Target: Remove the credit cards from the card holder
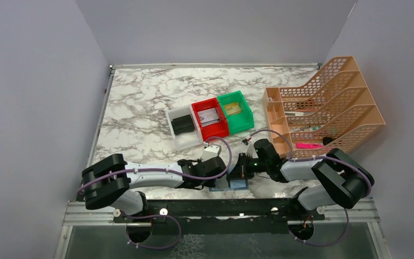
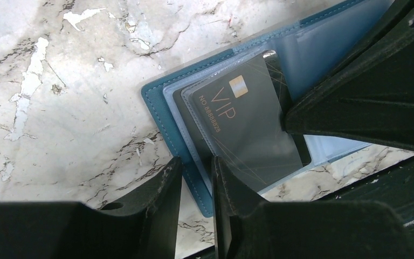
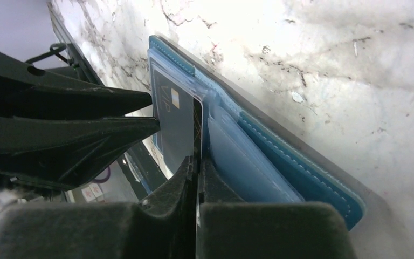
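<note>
The card holder (image 2: 159, 116) lies open at the table's (image 2: 75, 108) near edge; our right hand (image 3: 197, 172) pinches the VIP card (image 2: 248, 124) by its free edge, likely stiff, light, slick; our left hand (image 2: 194, 178) straddles the floppy holder's rim, fingers narrowly parted, grip unclear.

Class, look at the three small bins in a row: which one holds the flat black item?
The white bin, leftmost in the top view, holds the black item; the red bin and green bin hold paler contents.

Bright even light up top; wrist cams w/ blown-out glare on marble tabletop (image 3: 366, 48), dark soft foreground.
</note>
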